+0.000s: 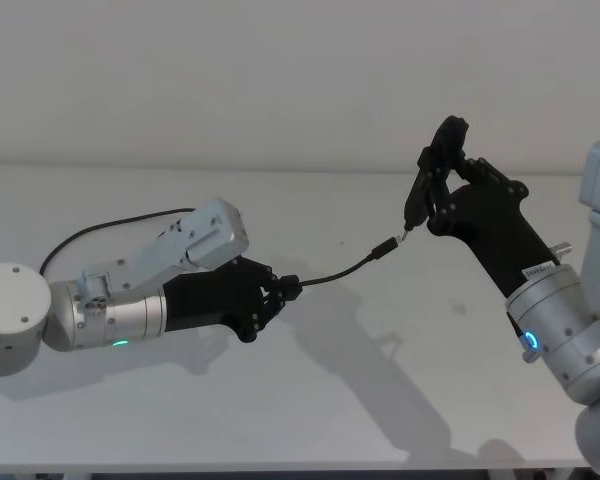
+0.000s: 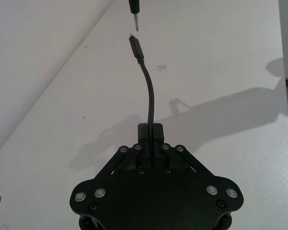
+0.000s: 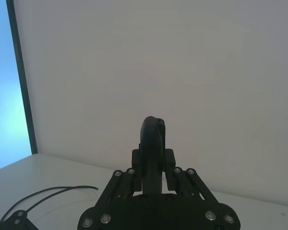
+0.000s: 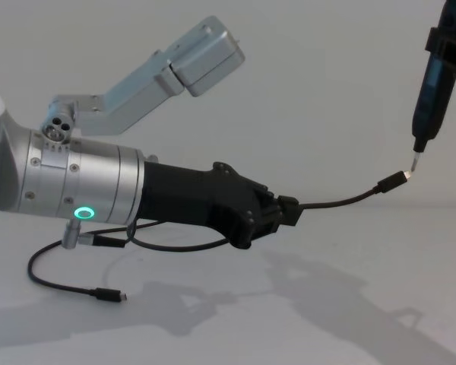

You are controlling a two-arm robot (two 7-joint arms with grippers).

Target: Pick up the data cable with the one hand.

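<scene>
At the left, the black angular left pincer [image 1: 286, 288] on its thick silver arm with a green glowing ring is clamped shut on the long, thin, flexible black data cable [image 1: 335, 273], lifted clear of the plain white counter [image 1: 310, 400]. Behind the grip, the cable's slack loops down under the arm and lies on the counter, its far plug [image 4: 111, 295] resting there. Ahead of the grip, a short stretch arcs upward and rightward through the air to the other small black plug [image 1: 384, 247], whose silver tip sits just at the thin metal tip of a narrow upright black tool [image 4: 429, 110]. That tool is clamped in the black right pincer [image 1: 427, 182], raised at the right. The grip looks narrow, on a thin round cable, so a tug from the trailing slack dragging on the counter could let it slide through the fingers; a nudge against the tool tip could also bend the free end aside.
</scene>
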